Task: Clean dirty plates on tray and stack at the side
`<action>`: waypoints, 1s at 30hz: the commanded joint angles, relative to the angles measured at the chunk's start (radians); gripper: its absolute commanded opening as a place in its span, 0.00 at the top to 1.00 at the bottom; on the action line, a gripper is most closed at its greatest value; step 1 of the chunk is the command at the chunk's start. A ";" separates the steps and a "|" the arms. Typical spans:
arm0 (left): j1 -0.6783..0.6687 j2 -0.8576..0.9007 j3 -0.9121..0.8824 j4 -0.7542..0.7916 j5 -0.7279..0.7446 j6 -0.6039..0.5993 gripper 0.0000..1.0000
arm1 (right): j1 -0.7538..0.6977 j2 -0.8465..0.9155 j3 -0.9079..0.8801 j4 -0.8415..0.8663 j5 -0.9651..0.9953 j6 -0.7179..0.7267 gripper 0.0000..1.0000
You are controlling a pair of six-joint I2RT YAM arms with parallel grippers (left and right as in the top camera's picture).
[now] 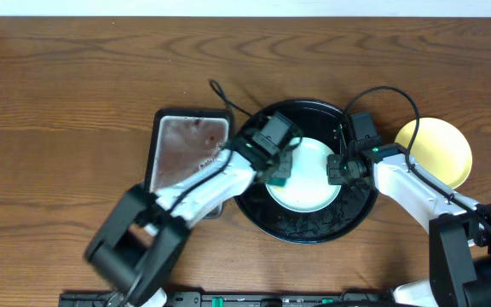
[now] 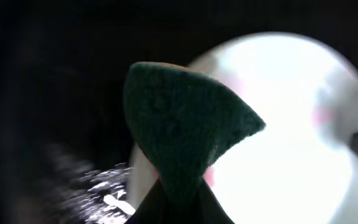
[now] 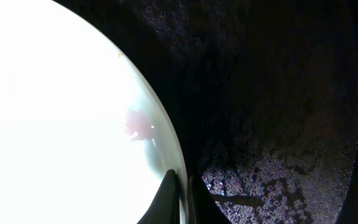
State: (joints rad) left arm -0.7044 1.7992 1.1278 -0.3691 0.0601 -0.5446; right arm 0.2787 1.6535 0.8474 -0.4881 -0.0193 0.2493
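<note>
A pale mint-blue plate [image 1: 309, 179] lies in the round black tray [image 1: 305, 228]. My left gripper [image 1: 278, 170] is shut on a dark green sponge [image 2: 185, 130] that rests on the plate's left part. The plate [image 2: 291, 124] shows bright white with faint pink smears in the left wrist view. My right gripper [image 1: 337, 169] is shut on the plate's right rim [image 3: 178, 168]; a red smear [image 3: 138, 127] lies near the rim. A yellow plate [image 1: 437, 149] sits on the wood table to the right of the tray. Only one mint-blue plate is visible as such.
A rectangular metal pan [image 1: 187, 149] with red stains sits left of the tray, partly under my left arm. The tray floor [image 3: 278, 180] looks wet and speckled. Bare wood tabletop [image 1: 75, 111] spreads to the left and back.
</note>
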 commanded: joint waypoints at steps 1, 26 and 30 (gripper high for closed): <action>0.048 -0.119 -0.009 -0.060 -0.054 0.055 0.93 | 0.004 0.026 -0.033 -0.009 -0.019 0.006 0.99; 0.466 -0.132 -0.087 -0.204 -0.053 0.193 0.93 | 0.004 0.016 -0.027 0.083 -0.051 -0.016 0.99; 0.466 -0.129 -0.087 -0.190 -0.053 0.193 0.93 | 0.005 -0.043 0.004 0.074 0.020 -0.041 0.99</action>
State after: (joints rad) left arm -0.2413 1.6665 1.0481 -0.5678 0.0193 -0.3649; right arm 0.2733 1.6489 0.8330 -0.4187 -0.0319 0.2348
